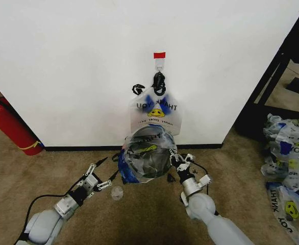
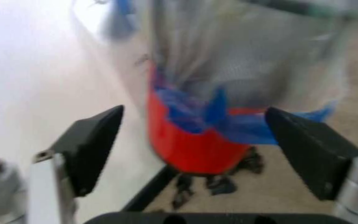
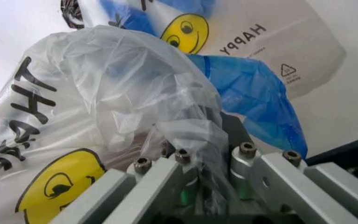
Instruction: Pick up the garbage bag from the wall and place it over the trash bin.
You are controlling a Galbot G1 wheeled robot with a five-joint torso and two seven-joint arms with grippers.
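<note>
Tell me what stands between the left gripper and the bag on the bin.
Nothing visible does. The left gripper is open, just off the bin's side, with bare carpet between it and the garbage bag draped over the trash bin. The right gripper is shut on the bag's right side.

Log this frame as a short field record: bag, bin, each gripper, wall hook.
garbage bag: draped over the trash bin, blue handles hanging down its side
right gripper: shut on the bag's plastic at the bin rim
left gripper: open, beside the bin, holding nothing
wall: another printed bag hangs from the hook
</note>
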